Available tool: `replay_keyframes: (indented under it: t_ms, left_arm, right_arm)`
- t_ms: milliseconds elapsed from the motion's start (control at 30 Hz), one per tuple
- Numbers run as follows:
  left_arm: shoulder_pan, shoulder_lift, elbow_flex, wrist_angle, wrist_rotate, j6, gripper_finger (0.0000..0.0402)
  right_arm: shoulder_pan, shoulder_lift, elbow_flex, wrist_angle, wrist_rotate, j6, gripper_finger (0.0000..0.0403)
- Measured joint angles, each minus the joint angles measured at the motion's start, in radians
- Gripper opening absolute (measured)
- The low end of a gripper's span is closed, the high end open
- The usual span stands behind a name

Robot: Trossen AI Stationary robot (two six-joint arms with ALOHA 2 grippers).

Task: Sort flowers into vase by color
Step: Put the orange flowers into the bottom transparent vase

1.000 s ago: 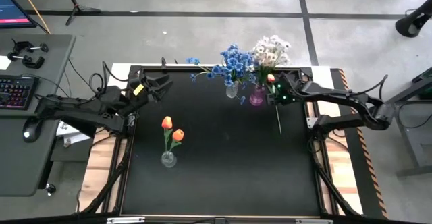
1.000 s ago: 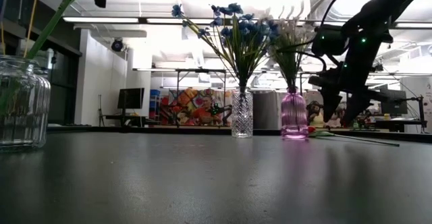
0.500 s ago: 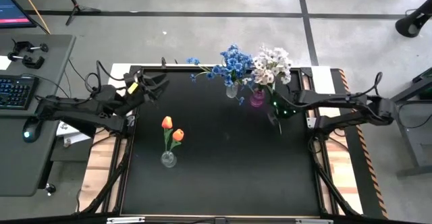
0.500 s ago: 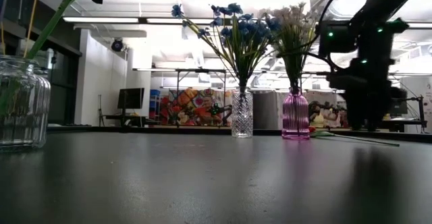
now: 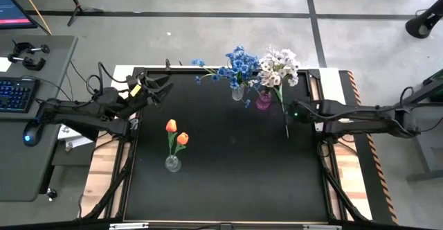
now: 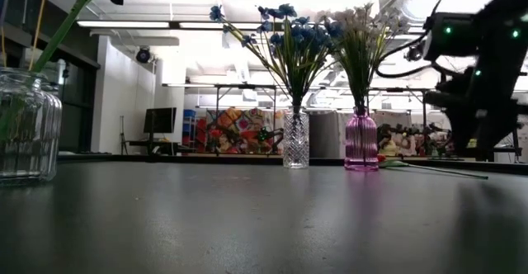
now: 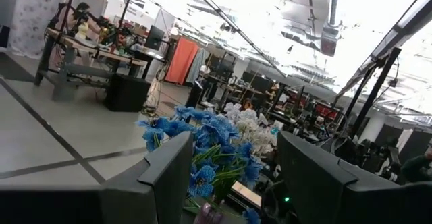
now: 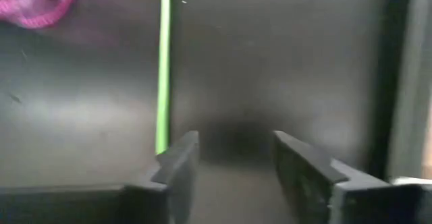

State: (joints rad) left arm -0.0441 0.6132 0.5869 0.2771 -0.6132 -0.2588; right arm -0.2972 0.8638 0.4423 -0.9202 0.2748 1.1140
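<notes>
A loose orange tulip lies flat on the table; its green stem [image 5: 285,124] [image 8: 163,62] runs from the pink vase [image 5: 264,100] toward the near edge. My right gripper [image 8: 233,153] [image 5: 292,114] points down over the bare table just right of that stem. It is open, and the stem lies outside its fingers. White sprays [image 5: 278,65] stand in the pink vase. Blue sprays [image 5: 239,62] stand in the cut-glass vase [image 5: 237,93]. Two orange tulips [image 5: 176,132] stand in a clear jar [image 5: 173,163]. My left gripper [image 7: 233,183] [image 5: 165,86] waits open, raised at the far left.
The two filled vases stand close together at the table's far edge [image 6: 326,142], left of my right gripper. The clear jar [image 6: 29,125] stands left of centre. The raised table rim [image 5: 320,129] runs just right of my right gripper. Bare dark tabletop [image 5: 235,167] spreads across the middle and near side.
My right gripper has drawn back from the pink vase toward the table's right edge and a little nearward, turning as it went. The white sprays, leaning a second ago, now stand upright in the pink vase. The loose tulip has stayed where it lay.
</notes>
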Motion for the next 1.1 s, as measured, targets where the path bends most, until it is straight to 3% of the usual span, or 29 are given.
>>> replay_keyframes:
  t_ms: [267,433,600,700,933,1100]
  left_arm:
    - [0.000,0.000,0.000,0.005,0.000,-0.018,0.0205]
    - [0.000,0.000,0.000,0.005,0.000,-0.019,0.0205]
    - [0.000,0.000,0.000,0.005,0.000,-0.019,0.0205]
    - [0.000,0.000,0.000,0.005,0.000,-0.019,0.0205]
    - [-0.001,0.000,0.000,0.005,0.000,-0.019,0.0205]
    - [-0.001,0.000,0.000,0.005,0.000,-0.026,0.0205]
  right_arm:
    - [-0.096,0.013,-0.154,0.464,0.013,0.131,0.0013]
    - [-0.186,0.051,-0.164,0.545,0.073,0.179,0.0008]
    - [-0.262,0.109,-0.163,0.742,0.033,0.112,0.0002]
    - [-0.293,0.168,-0.163,0.775,0.022,0.124,0.0001]
    - [-0.311,0.288,-0.163,0.944,-0.003,0.124,0.0000]
    - [-0.311,0.318,-0.163,0.946,0.005,0.116,0.0000]
